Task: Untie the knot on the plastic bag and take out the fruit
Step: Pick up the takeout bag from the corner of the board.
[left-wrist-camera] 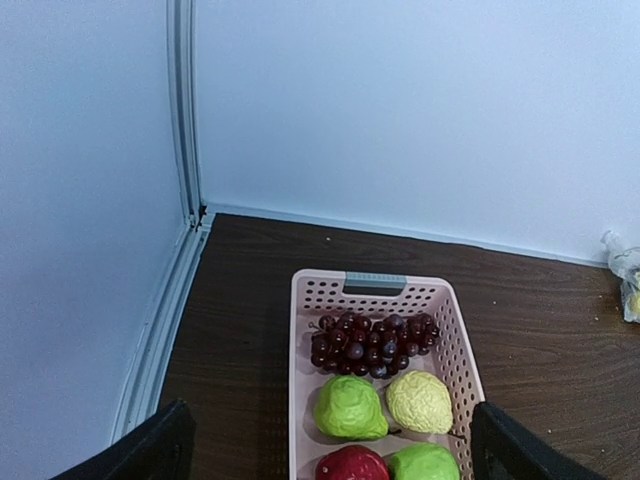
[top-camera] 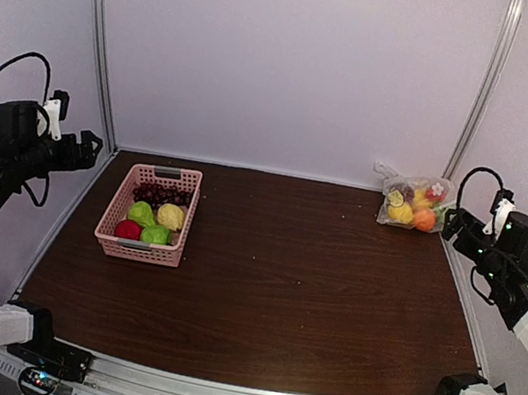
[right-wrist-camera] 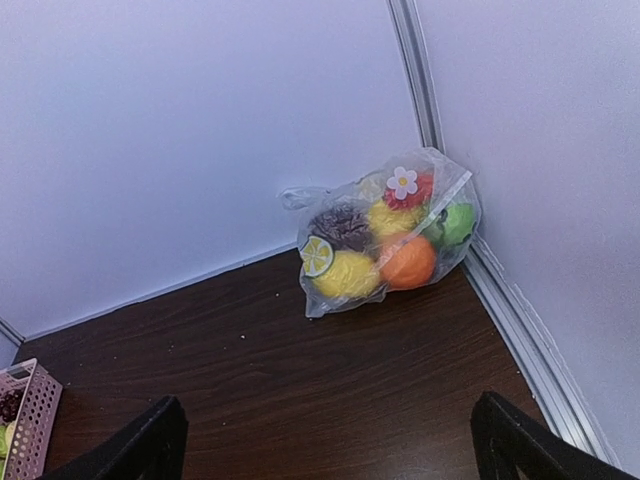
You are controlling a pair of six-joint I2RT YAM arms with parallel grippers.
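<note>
Brown table (top-camera: 279, 291) has white walls (top-camera: 297, 61) around it. The plastic bag (top-camera: 413, 202) with the fruit (right-wrist-camera: 405, 262) inside lies at two o'clock, its knot (right-wrist-camera: 296, 197) tied. The left gripper (top-camera: 94, 143) and right gripper (top-camera: 453, 224) are both wide open and hold nothing.

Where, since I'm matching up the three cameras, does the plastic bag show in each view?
Top external: the plastic bag lies in the far right corner.
Left wrist: only a sliver of it shows at the right edge.
Right wrist: upper middle, tucked into the corner.
Shared landmark: the pink basket, seen in all three.
</note>
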